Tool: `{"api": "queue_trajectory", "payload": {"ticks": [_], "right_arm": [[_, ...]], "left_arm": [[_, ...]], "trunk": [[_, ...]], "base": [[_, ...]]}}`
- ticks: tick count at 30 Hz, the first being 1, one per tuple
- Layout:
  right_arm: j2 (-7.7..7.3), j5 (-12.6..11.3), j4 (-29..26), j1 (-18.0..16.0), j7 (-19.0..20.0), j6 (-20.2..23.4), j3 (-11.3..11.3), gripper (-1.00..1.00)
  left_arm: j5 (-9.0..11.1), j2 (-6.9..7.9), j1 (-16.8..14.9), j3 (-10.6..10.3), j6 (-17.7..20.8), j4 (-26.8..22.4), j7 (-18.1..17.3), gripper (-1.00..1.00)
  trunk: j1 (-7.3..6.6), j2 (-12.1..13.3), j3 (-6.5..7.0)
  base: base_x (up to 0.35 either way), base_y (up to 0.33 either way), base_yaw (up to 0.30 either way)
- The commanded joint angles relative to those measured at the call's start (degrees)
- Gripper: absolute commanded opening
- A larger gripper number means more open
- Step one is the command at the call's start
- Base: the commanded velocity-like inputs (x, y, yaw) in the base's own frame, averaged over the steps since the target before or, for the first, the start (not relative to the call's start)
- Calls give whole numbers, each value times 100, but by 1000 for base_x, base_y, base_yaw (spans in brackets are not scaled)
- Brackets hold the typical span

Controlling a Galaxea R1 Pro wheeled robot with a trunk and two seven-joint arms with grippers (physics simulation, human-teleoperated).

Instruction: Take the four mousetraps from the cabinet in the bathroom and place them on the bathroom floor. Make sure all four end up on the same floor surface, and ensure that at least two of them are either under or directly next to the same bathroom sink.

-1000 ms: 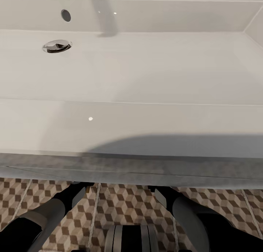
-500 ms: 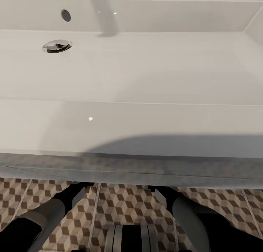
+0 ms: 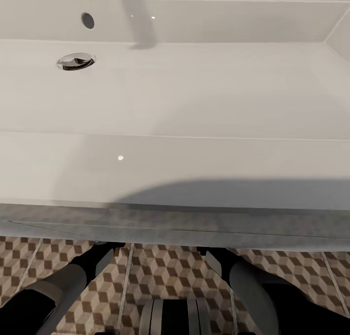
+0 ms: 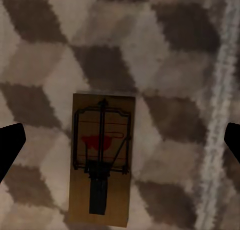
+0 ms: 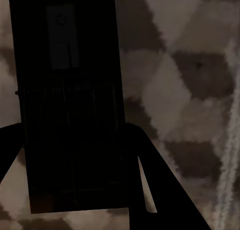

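While we look down from the head, the white bathroom sink (image 3: 184,96) spreads across our view, its chrome drain (image 3: 76,61) near the far wall of the basin and a grey shadow lying along the near rim. Below that rim runs a strip of the cube-patterned bathroom floor (image 3: 165,272), and both our arms reach forward and pass under the vanity edge. At the left wrist, 1 mousetrap (image 4: 102,160) lies flat on the tiles, tan board up, dark wire and a red patch showing; the left gripper (image 4: 120,145) has its fingers (image 4: 10,145) spread wide to either side, touching nothing. At the right wrist, a 2nd mousetrap (image 5: 70,109) sits dark and shadowed between the right gripper's (image 5: 75,140) fingers (image 5: 150,170), which pinch it from both sides above the tiles, a pale grout line (image 5: 230,140) running beside.
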Motion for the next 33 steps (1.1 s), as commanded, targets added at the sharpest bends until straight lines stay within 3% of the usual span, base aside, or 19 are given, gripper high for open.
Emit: {"api": "queue_trajectory", "payload": {"ticks": [1, 24, 33], "right_arm": [[3, 10, -14, -88, -21, 30, -68, -100], [3, -19, -3, -82, -38, 61, -97, -100], [3, -12, -13, -79, -349, 57, -110, -100]], "left_arm": [[43, 5, 0, -49, 24, -14, 34, 100], [43, 10, 1, -39, 15, -8, 34, 100], [43, 2, 1, -42, 15, 1, 34, 100]], "trunk": [[-1, -1, -2], [-1, -1, -2], [-1, -1, -2]], "base": [[0, 0, 0], [0, 0, 0], [0, 0, 0]]}}
